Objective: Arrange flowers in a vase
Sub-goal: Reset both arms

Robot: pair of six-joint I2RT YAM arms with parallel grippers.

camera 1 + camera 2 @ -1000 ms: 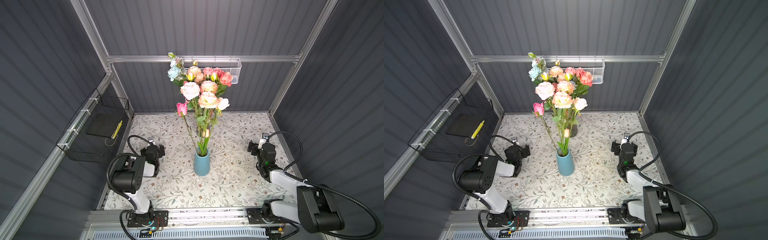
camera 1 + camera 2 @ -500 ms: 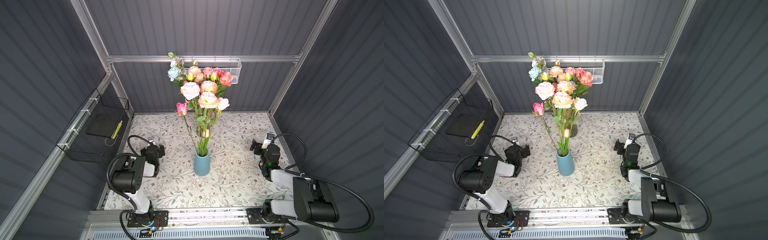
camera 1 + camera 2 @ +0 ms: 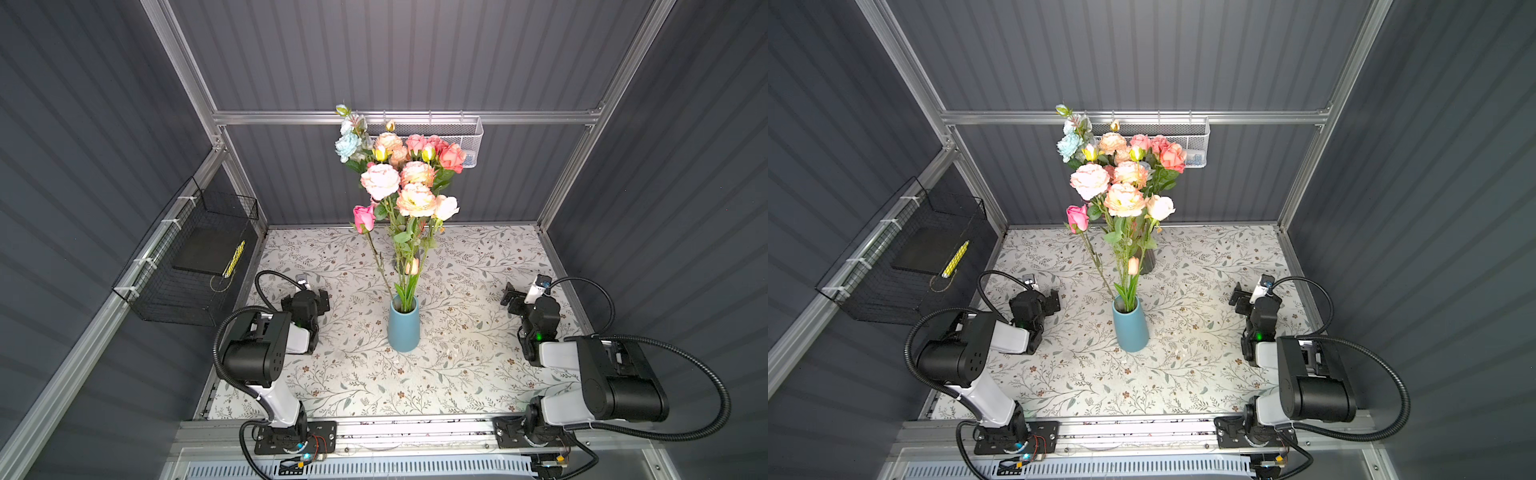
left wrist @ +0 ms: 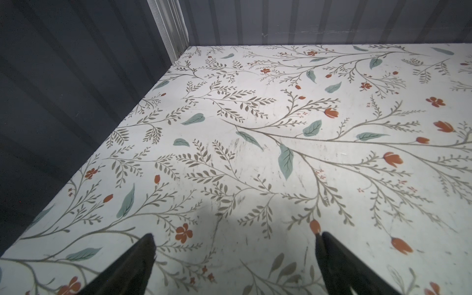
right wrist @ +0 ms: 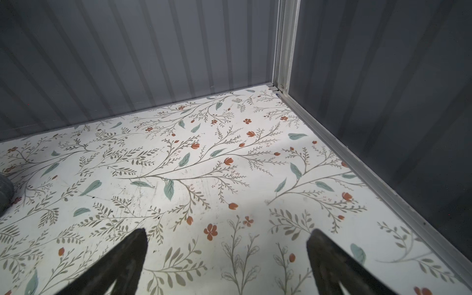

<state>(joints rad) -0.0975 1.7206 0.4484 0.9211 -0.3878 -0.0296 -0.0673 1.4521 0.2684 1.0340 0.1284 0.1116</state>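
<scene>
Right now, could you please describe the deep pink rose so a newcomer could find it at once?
Find the blue vase in the middle of the patterned table, then follow its flowers upward. The deep pink rose leans out alone toward the black wire basket; it is darker than its peach and cream neighbours.

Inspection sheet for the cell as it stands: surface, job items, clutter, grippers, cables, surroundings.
Surface: floral tablecloth, flat, faint scuffs.
Job's things: flowers upright, stems seen entering the blue vase mid-table.
Clutter: dark vessel behind the blue vase, mostly hidden by stems; contents unclear.
Grippers: left gripper and right gripper open, empty, over bare cloth.
Cables: black hoses loop at both sides, clear of the blue vase.
Surroundings: grey ribbed walls carrying a black wire basket and a white mesh basket.
</scene>
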